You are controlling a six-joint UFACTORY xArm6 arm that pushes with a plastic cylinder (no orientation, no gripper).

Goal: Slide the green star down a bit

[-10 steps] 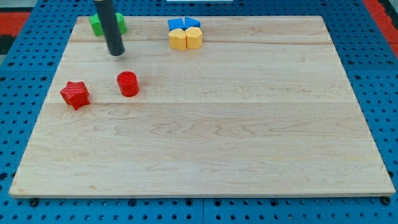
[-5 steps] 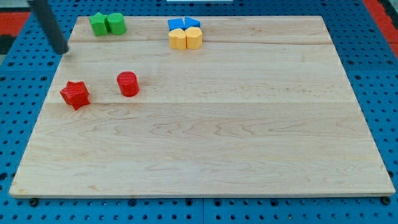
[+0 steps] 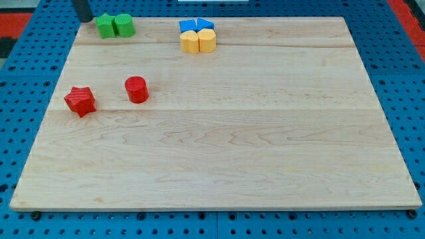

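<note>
The green star (image 3: 104, 26) lies at the board's top left, touching a green cylinder (image 3: 123, 25) on its right. My tip (image 3: 84, 18) is at the view's top left, just left of and slightly above the green star, close to it but apart. Only the rod's lowest part shows at the top edge.
Two blue blocks (image 3: 196, 26) and two yellow blocks (image 3: 198, 41) are packed together at the top middle. A red star (image 3: 80, 101) and a red cylinder (image 3: 137, 89) lie at the left. The wooden board (image 3: 265, 133) rests on a blue pegboard.
My tip moved from just below the green blocks out to the left past the board's edge, then up to the top left beside the green star. No block moved.
</note>
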